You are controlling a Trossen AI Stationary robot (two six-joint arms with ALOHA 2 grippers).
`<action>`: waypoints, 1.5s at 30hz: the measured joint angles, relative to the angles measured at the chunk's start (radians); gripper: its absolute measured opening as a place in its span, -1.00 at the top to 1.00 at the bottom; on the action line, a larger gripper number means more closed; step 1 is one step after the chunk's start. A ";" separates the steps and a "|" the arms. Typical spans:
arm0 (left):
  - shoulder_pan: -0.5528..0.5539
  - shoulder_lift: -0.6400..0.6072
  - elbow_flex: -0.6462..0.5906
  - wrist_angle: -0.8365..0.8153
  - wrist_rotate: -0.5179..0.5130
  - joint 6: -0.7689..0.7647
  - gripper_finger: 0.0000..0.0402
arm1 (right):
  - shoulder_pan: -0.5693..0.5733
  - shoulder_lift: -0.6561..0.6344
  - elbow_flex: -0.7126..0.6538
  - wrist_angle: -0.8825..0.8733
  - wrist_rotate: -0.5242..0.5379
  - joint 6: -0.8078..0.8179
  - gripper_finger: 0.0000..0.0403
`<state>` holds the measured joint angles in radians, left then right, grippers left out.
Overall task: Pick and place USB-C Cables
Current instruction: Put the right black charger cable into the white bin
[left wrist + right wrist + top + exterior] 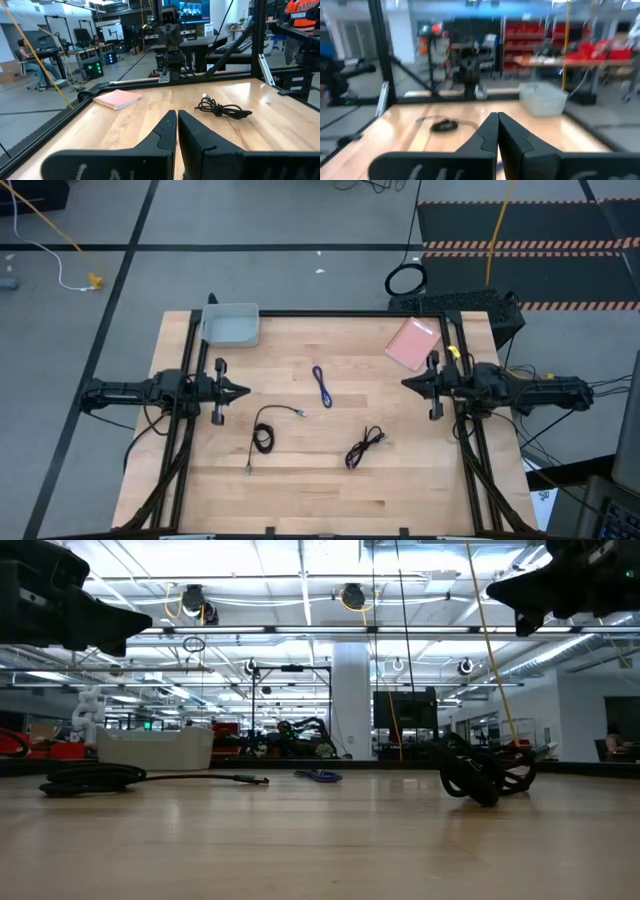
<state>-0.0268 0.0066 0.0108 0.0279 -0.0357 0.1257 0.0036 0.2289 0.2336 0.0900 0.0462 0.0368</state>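
You get even, bright overhead light across the counter [330,470], and the shadows under the cables stay thin and soft. In the low view, rows of ceiling lamps [352,595] glare white and leave both arms as dark silhouettes, while the near wood goes soft. Your right wrist view is smeared with blur throughout; the left wrist view is crisp, apart from its own fingers [165,137] close up.

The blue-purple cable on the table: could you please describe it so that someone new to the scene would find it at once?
Start at the wooden table and its grey bin in the far left corner. Toward the table's middle from the bin lies the blue-purple cable, a narrow folded bundle. The two black cables lie nearer the front edge; only this one is coloured.
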 joint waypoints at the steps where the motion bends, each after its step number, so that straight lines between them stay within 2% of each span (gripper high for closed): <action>1: 0.000 0.000 0.000 0.000 0.000 -0.002 0.89 | 0.000 0.032 0.030 -0.022 -0.013 0.012 1.00; 6: 0.000 0.000 0.000 0.000 0.000 -0.001 0.89 | 0.000 0.201 0.182 -0.173 -0.033 0.093 1.00; 13: 0.000 0.000 0.000 0.000 0.000 0.000 0.89 | 0.000 0.411 0.374 -0.395 -0.136 0.174 1.00; 22: 0.000 0.000 0.000 0.000 0.000 0.000 0.89 | 0.044 0.621 0.422 -0.508 -0.226 0.217 0.94; 26: 0.000 0.000 0.000 0.000 0.000 -0.013 0.89 | 0.117 0.711 0.422 -0.509 -0.175 0.212 0.78; 35: 0.000 0.000 0.000 0.000 0.000 -0.025 0.89 | 0.250 0.889 0.423 -0.438 -0.076 0.232 0.25; 40: 0.000 0.000 0.000 -0.001 0.000 -0.026 0.89 | 0.284 0.965 0.423 -0.386 -0.040 0.287 0.02; 45: 0.000 0.000 0.000 -0.001 0.000 -0.026 0.89 | 0.298 1.033 0.423 -0.369 -0.041 0.324 -0.13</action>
<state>-0.0269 0.0067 0.0109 0.0273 -0.0353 0.0998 0.3017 1.2615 0.6571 -0.2787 0.0051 0.3607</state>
